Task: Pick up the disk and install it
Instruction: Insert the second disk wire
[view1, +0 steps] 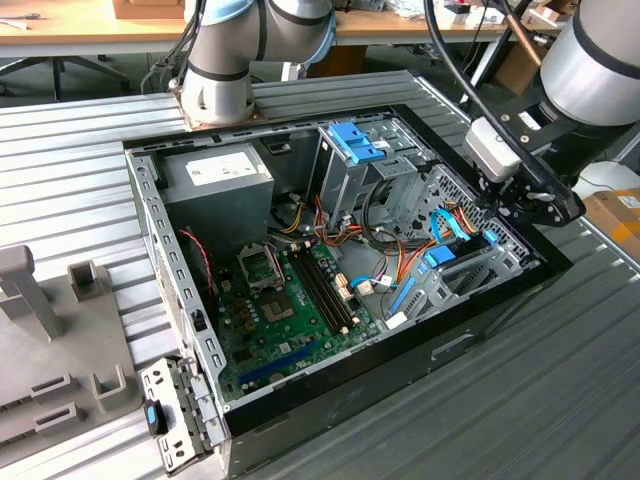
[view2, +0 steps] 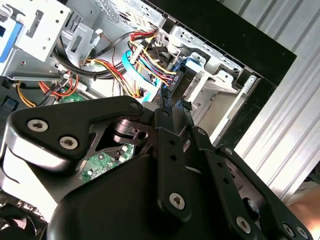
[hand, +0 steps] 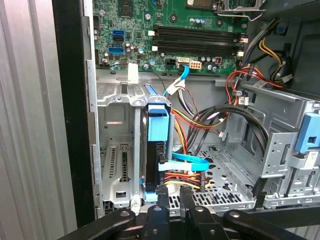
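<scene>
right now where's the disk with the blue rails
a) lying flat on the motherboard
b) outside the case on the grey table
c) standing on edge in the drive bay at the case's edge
c, the disk stands on edge in the drive bay, right by the gripper.

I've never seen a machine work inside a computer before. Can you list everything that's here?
Computer case: one, black, open on the ribbed table.
Motherboard: one, green, case floor.
Power-supply box: one, grey, rear corner.
Blue latch: one, atop the upright cage.
Disk: one, blue-railed, standing on edge in the drive bay.
Cables: several, blue, red, yellow, black, beside the disk.
End effector: one, black, directly at the disk's edge.
</scene>
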